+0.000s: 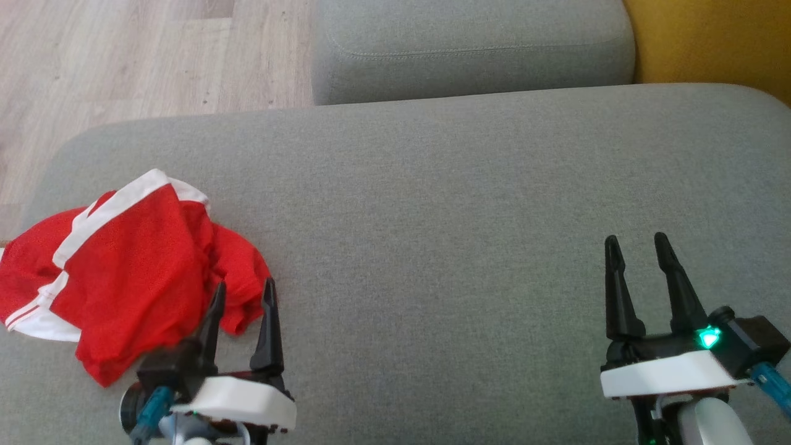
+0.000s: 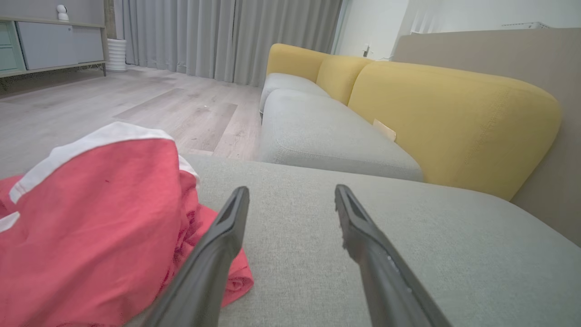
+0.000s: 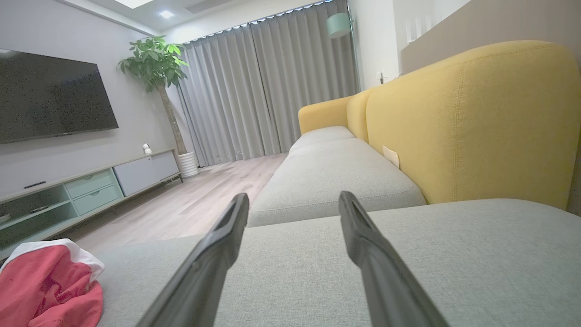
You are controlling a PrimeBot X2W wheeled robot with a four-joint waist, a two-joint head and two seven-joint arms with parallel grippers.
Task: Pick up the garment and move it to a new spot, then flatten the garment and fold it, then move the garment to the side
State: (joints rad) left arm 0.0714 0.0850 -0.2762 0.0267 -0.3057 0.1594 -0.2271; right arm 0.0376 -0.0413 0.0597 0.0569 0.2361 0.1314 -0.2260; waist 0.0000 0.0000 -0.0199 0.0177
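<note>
Lying crumpled on sofa (image 1: 432, 216): garment (image 1: 130, 272) | left hand (image 1: 244, 285) spread, empty | right hand (image 1: 636, 239) spread, empty

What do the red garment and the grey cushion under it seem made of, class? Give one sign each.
Garment: probably thin sports mesh, matt; fine dotted texture, soft crumples.
Cushion: woven upholstery cloth, matt; coarse flecked grey weave shows.

i count one red garment (image 1: 123, 266), my two claws (left gripper (image 1: 244, 285), right gripper (image 1: 636, 239)), three grey seat cushions (image 3: 336, 168), three yellow backrests (image 3: 467, 122), one television (image 3: 50, 100), one potted plant (image 3: 154, 63).
</note>
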